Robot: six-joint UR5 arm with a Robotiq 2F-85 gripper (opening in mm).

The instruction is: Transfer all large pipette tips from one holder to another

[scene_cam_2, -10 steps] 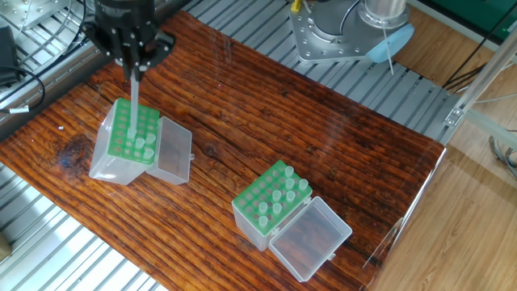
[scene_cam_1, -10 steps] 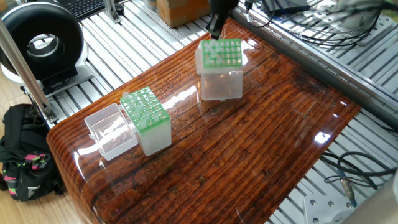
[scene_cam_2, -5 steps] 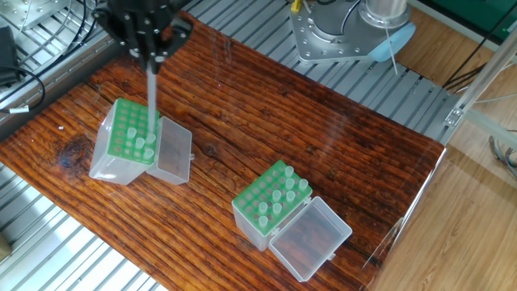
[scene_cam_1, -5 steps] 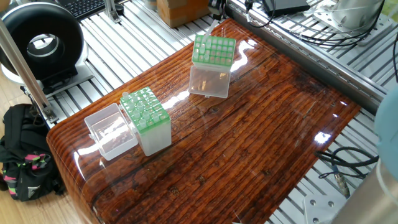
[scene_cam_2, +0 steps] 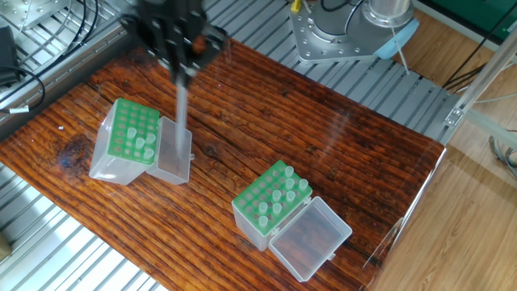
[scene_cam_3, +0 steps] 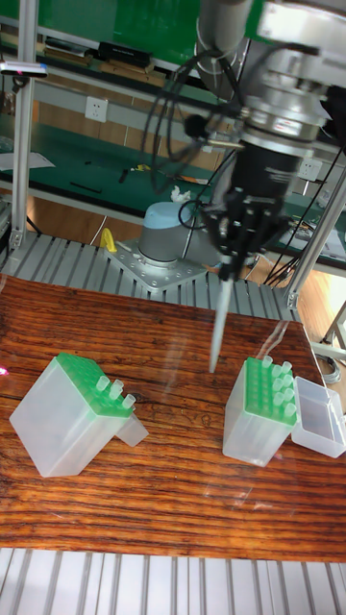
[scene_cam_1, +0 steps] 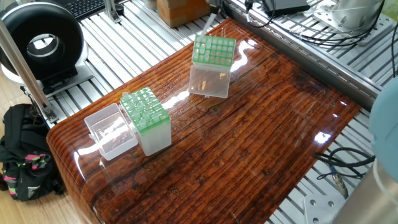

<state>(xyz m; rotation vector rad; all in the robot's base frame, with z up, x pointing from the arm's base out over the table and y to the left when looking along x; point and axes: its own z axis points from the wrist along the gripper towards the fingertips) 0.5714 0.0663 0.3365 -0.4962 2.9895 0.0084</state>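
Note:
My gripper [scene_cam_2: 182, 68] [scene_cam_3: 229, 271] is shut on one large pipette tip [scene_cam_2: 182, 121] [scene_cam_3: 218, 332], which hangs point down above the table. It is between the two holders, just right of the tilted holder [scene_cam_2: 113, 158] [scene_cam_3: 60, 423] [scene_cam_1: 210, 79]. That holder leans on its open lid and keeps four tips [scene_cam_2: 144, 144] [scene_cam_3: 112, 389] in its green grid. The other holder [scene_cam_2: 252, 217] [scene_cam_3: 252, 423] [scene_cam_1: 149, 124] stands upright with several tips [scene_cam_2: 279, 196] [scene_cam_3: 281, 382]. In one fixed view only the end of the held tip [scene_cam_1: 209, 23] shows at the top edge.
Each holder has a clear lid hinged open beside it [scene_cam_2: 311, 238] [scene_cam_1: 111, 130]. The arm's base [scene_cam_2: 339, 32] stands off the wooden table [scene_cam_2: 323, 145]. Aluminium rails and cables [scene_cam_1: 298, 25] surround the table, with a black round device [scene_cam_1: 40, 40] to one side.
The gripper has lifted the tip out of the tilted holder's grid and carried it sideways toward the other holder. The tilted holder settled back onto its lid.

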